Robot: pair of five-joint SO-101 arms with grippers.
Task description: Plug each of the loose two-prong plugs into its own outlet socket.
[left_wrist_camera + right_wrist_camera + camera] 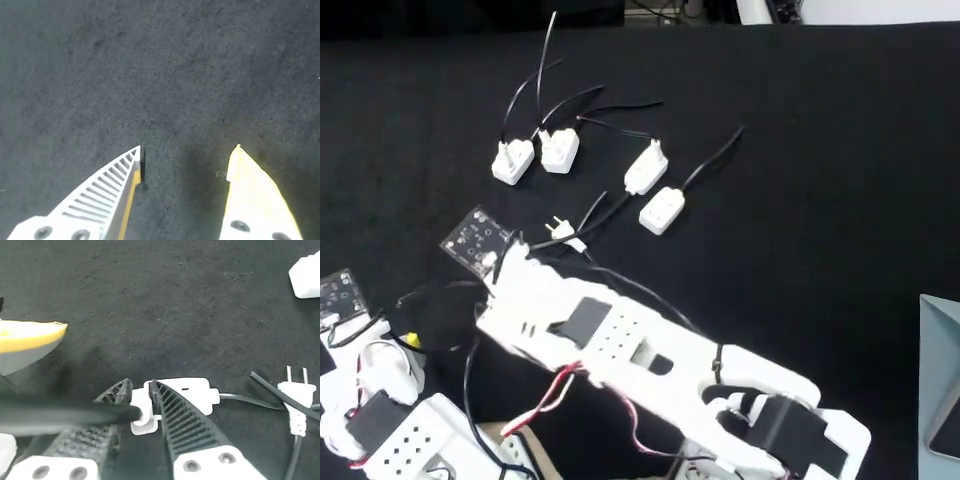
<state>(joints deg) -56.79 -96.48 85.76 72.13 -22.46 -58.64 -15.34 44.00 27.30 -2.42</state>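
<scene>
Several white outlet sockets lie on the black cloth: two side by side (512, 160) (560, 150), one (645, 167) and one (661, 210) farther right, each with a black cable. A loose two-prong plug (557, 230) (297, 390) lies in front of them, prongs bare. My right gripper (140, 385) (570, 247) is low over the cloth, its black fingers shut on the end of a white outlet socket (175, 392) whose cable runs off sideways. My left gripper (188, 147) hovers open over bare cloth, nothing between its white and yellow fingers (30, 335).
A black cable (65, 415) crosses close in front of the right wrist camera. One socket corner (305, 275) lies beyond the held socket. A grey box (940, 370) stands at the table's right edge. Loose red and black arm wires (555, 390) hang near the front.
</scene>
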